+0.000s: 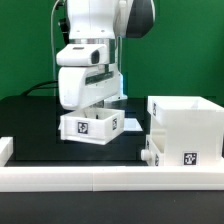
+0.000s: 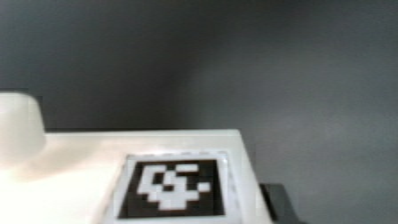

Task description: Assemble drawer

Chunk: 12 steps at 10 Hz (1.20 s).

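Here the pincer [image 1: 93, 104] holds one small tray [image 1: 90, 127] of the drawer. Its white body sits so low that the fingertips are lost against the tray's rim, and they are clamped on a wall. The landmark is the tall casing [image 1: 185, 128], which stands on the dark table [image 1: 30, 125] with an open side to the left. From the casing, the tray lies toward the exterior view's left, near but apart, with a strip of table showing between them, and the tray's rim is lower than the casing's top edge. The tray's longer side appears to run across the exterior view, roughly toward the casing, with its tagged face turned to the camera. A long white rail [image 1: 100, 178] runs just in front of the casing's foot, on the camera's side. The wrist view shows only a white tray surface bearing a tag [image 2: 173, 187] close under the lens, and a rounded white shape [image 2: 15, 125] too blurred to name. The coming move probably turns on this sideways offset. Now held, the tray would have to line up with the casing's open left side, above the lower tray, and travel toward the exterior view's right to reach the opening, staying level and in line with it. Only one arm is present, so no choice of hand arises.
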Available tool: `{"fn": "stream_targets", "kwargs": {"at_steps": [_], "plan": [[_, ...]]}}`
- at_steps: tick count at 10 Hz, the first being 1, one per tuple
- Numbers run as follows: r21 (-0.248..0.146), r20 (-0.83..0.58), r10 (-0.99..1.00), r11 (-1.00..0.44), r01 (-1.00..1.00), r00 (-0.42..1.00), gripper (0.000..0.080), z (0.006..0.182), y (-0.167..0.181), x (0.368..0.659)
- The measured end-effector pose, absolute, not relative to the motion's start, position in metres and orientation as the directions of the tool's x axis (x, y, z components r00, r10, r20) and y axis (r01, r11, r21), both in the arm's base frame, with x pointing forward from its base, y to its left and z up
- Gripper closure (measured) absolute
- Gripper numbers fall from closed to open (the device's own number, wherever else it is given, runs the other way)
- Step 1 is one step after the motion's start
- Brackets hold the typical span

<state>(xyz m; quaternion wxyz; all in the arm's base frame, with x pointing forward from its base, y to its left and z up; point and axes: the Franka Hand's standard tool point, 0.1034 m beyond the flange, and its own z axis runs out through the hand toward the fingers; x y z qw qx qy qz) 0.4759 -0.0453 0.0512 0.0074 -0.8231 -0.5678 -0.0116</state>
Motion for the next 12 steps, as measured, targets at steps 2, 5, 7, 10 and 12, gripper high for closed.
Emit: {"fn": "stream_targets", "kwargs": {"at_steps": [2,5,7,10,12], "plan": [[0.023,0.003,0.984,-0.176,0.984,0.176,0.0757,0.059,-0.043,0.493],[0.024,-0.011,1.000,0.002,1.000,-0.002,0.0757,0.058,-0.046,0.494],[0.020,-0.012,1.000,0.010,1.000,-0.009,0.0757,0.058,-0.046,0.495],[0.013,-0.014,1.000,0.017,1.000,-0.016,0.0757,0.064,-0.043,0.515],[0.019,-0.013,1.000,0.021,1.000,-0.021,0.0757,0.065,-0.041,0.528]]}}
